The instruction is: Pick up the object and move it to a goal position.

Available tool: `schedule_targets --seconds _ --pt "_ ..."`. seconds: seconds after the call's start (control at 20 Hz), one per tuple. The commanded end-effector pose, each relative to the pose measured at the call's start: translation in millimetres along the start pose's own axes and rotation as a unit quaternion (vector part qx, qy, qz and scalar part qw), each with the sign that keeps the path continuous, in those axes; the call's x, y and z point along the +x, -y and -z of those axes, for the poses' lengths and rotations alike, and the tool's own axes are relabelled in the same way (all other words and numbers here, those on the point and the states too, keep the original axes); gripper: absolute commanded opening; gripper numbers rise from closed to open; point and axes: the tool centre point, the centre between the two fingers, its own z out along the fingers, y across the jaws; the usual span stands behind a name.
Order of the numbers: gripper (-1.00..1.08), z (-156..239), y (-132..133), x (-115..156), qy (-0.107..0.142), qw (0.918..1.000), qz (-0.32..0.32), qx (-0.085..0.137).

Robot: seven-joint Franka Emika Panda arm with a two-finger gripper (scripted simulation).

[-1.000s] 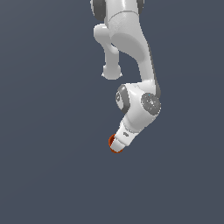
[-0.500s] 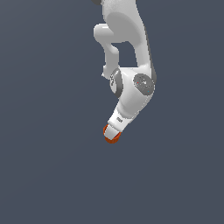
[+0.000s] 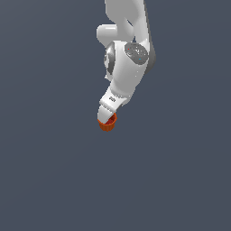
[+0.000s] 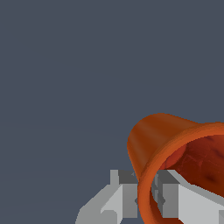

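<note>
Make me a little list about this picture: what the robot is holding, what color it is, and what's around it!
robot: one white arm
holding: a small round cup, at the tip of the gripper
cup color: orange-red outside, darker red inside
cup rim: a finger reaches over it into the cup
cup tilt: upright, not tipped
around it: plain dark grey background, nothing else in view
</note>
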Motion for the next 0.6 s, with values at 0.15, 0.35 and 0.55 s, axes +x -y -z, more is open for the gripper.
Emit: schedule_targets --seconds 0.15,0.35,0.55 --pt "-1.00 31.4 10.6 -43.0 -0.001 1.0000 0.000 -0.001" --pt "-1.00 50.5 16.8 -69.1 -0.001 1.0000 0.000 -0.001" --pt "-1.00 65.8 21.1 -89.6 -0.001 1.0000 0.000 -0.001"
